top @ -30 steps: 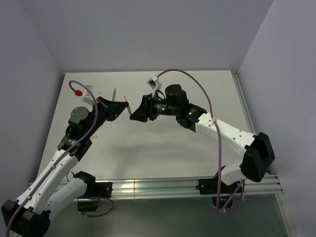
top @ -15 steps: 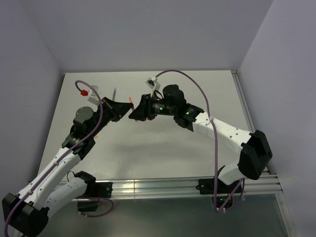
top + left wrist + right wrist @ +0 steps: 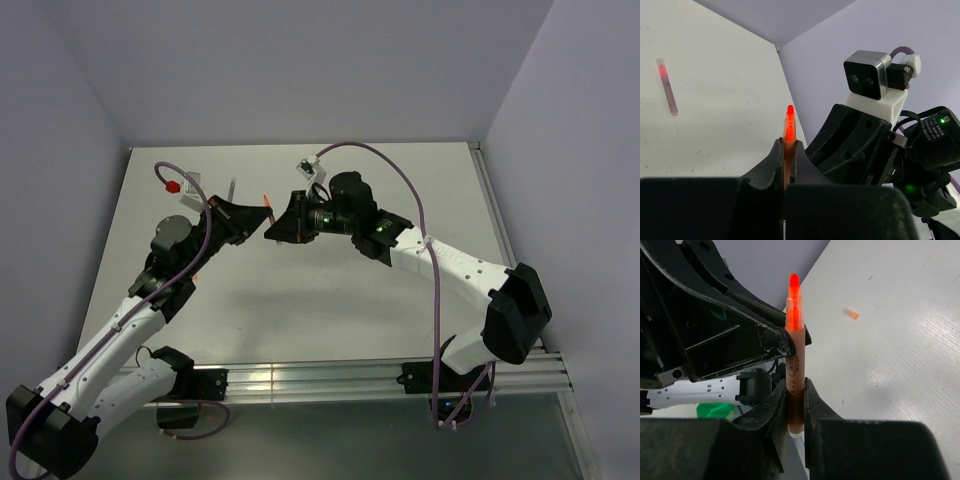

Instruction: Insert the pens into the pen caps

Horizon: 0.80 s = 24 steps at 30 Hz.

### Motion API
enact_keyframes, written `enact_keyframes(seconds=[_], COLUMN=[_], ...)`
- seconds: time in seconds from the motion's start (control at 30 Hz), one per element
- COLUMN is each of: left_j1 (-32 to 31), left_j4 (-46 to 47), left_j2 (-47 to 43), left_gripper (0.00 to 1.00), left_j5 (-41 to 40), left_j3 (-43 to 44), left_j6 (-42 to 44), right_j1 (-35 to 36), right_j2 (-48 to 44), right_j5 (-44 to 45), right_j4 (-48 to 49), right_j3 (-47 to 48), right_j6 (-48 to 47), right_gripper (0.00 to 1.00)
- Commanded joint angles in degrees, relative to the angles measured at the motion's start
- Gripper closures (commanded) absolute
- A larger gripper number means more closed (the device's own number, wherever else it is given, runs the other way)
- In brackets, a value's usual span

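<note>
A red-orange pen (image 3: 267,203) is held in the air above the table's back middle, bare bright tip up. My right gripper (image 3: 795,386) is shut on its lower barrel (image 3: 795,370). My left gripper (image 3: 786,143) is shut on the same pen (image 3: 789,122) just below the tip; in the right wrist view its fingertips (image 3: 782,342) press against the barrel. In the top view the left gripper (image 3: 257,213) and right gripper (image 3: 272,226) meet nose to nose. A small pinkish pen cap (image 3: 851,313) lies on the table. Another pen lies on the table.
A thin greyish pen with a red end (image 3: 667,87) lies on the table behind the left gripper, also seen from above (image 3: 232,190). The right wrist camera block (image 3: 867,75) is close in front of the left gripper. Walls enclose the table (image 3: 400,300) on three sides.
The left arm has reached slightly further right with the pen, and the right gripper has barely moved. The grippers now sit closer together.
</note>
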Motion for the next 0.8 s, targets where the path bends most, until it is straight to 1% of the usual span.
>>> enact_keyframes(seconds=[0.0, 0.03, 0.07, 0.13, 0.17, 0.23, 0.27, 0.3, 0.37, 0.4, 0.43, 0.47, 0.5, 0.53, 0.57, 0.6, 0.67, 0.7, 0.73, 0.77], left_j1=[-0.53, -0.53, -0.53, -0.53, -0.62, -0.62, -0.62, -0.62, -0.62, -0.53, -0.53, -0.53, -0.45, -0.27, -0.01, 0.69, 2.18, 3.32, 6.12, 7.63], left_j4=[3.36, 2.4, -0.65, -4.35, -9.25, -14.98, -17.53, -23.3, -28.87, -31.59, -38.49, -42.04, -45.56, -52.03, -54.62, -57.61, -60.79, -60.89, -61.06, -59.5], left_j2=[-0.29, -0.21, -0.38, -1.35, -1.7, -3.72, -5.2, -5.74, -6.53, -6.71, -6.45, -5.32, -4.26, -3.29, -2.24, -0.14, 1.72, 3.03, 3.65, 4.88], left_gripper=[1.0, 1.0, 0.98, 0.91, 0.83, 0.73, 0.64, 0.59, 0.51, 0.5, 0.5, 0.5, 0.49, 0.5, 0.49, 0.48, 0.48, 0.49, 0.5, 0.52], left_j5=[1.79, 1.44, 0.05, -2.24, -6.17, -10.66, -15.91, -18.57, -23.84, -29.27, -33.06, -36.06, -41.48, -43.45, -45.13, -47.58, -47.69, -47.34, -46.56, -45.68], left_j3=[-0.33, 0.46, 0.9, 2.13, 2.75, 3.71, 4.07, 4.42, 5.91, 6.52, 7.66, 8.28, 8.98, 9.86, 10.13, 10.22, 9.52, 9.0, 7.86, 7.24], left_j6=[0.27, 0.62, 1.06, 2.29, 2.47, 2.56, 2.39, 1.95, 1.33, -0.24, -1.47, -3.14, -6.98, -8.41, -10.08, -14.62, -17.12, -18.61, -19.49, -19.5], right_j1=[0.6, 0.6, 0.6, 0.25, 0.16, -0.88, -1.33, -1.77, -3.52, -4.22, -4.67, -5.63, -5.99, -6.34, -6.6, -7.04, -7.48, -8.27, -8.54, -8.89], right_j2=[0.19, 0.02, -0.16, -0.51, -0.6, -1.3, -1.56, -1.65, -2.01, -2.09, -2.53, -2.71, -3.14, -4.02, -4.72, -5.95, -7.19, -8.15, -8.42, -8.86], right_j5=[1.81, 2.69, 3.31, 4.01, 4.71, 5.07, 4.98, 4.98, 4.63, 4.72, 4.89, 4.98, 5.16, 5.59, 6.12, 7.08, 7.35, 7.27, 7.18, 7.18], right_j4=[-0.41, -0.85, -1.11, -1.64, -2.17, -2.35, -2.35, -2.43, -2.43, -2.43, -2.43, -3.65, -3.93, -4.19, -4.45, -4.63, -4.72, -4.81, -5.07, -5.16], right_j3=[2.67, 2.59, 2.5, 2.5, 2.5, 2.32, 2.15, 1.89, 1.62, 1.27, 1.09, 0.74, -0.04, -0.57, -1.19, -2.5, -3.91, -5.05, -5.5, -5.93], right_j6=[-0.71, -0.63, -0.54, -0.45, -0.45, -0.01, 0.16, 0.25, 0.43, 0.34, -0.01, -0.36, -0.62, -1.49, -1.94, -2.64, -3.35, -3.96, -4.23, -4.4], right_gripper=[1.0, 1.0, 1.0, 1.0, 1.0, 1.0, 1.0, 1.0, 1.0, 1.0, 1.0, 1.0, 1.0, 1.0, 1.0, 1.0, 1.0, 1.0, 1.0, 1.0])
